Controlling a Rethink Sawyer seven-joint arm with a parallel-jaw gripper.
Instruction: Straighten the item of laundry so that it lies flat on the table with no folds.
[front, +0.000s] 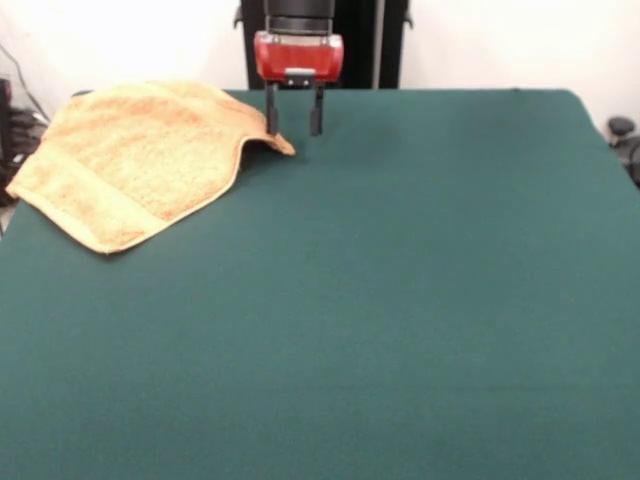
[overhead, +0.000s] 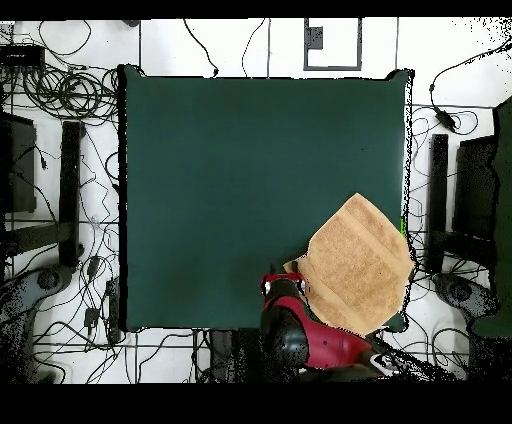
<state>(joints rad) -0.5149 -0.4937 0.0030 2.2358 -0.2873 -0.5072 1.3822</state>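
The towel (front: 135, 160) lies at the far left corner of the table (front: 400, 300), turned diamond-wise, its outer edge seemingly past the table's side, one corner raised into a hump beside the gripper (front: 294, 125). The gripper stands with its jaws parted, holding nothing, one finger at that raised corner. In my judgement, it should close low on the corner, then draw it right toward open cloth, slowly enough not to drag the whole towel.

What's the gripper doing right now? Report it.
Gripper: open, holding nothing; its jaws hang apart just above the towel's raised corner at the table's far edge.
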